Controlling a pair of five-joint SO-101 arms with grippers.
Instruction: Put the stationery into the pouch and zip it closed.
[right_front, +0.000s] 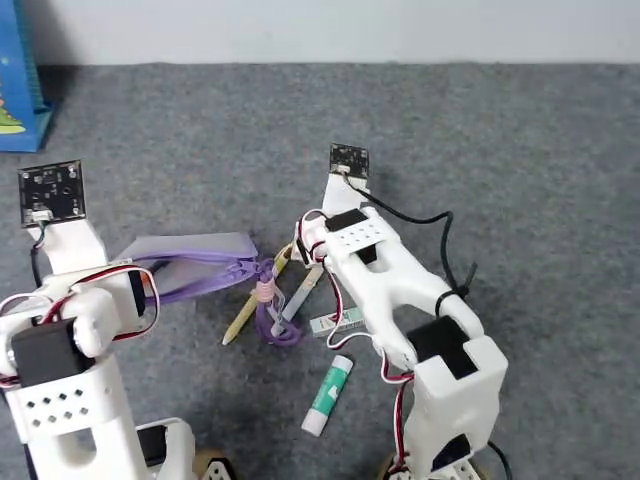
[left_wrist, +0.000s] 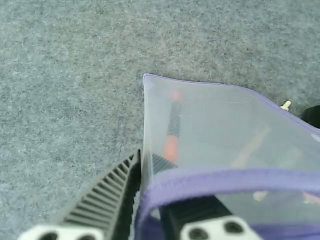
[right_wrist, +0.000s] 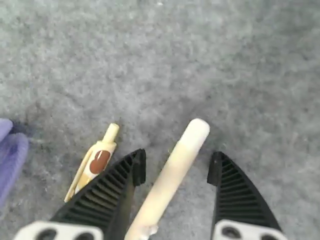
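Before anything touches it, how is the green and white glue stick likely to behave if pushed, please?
The glue stick is a round tube lying on its side, so a sideways nudge would probably roll it. The fuzzy grey carpet may slow that. It looks small and rigid, so probably light.

probably a lab or hobby bench: grey felt tabletop (right_front: 500, 120), white wall (right_front: 300, 30), blue box (right_front: 18, 90).

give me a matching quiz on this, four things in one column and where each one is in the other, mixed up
1 pouch
2 cream pen
3 glue stick
4 yellow pen

A between the right gripper's open fingers
B clamped by the left gripper
C lying beside the right arm
D just outside the right gripper's fingers

Pairs: 1-B, 2-A, 3-C, 4-D
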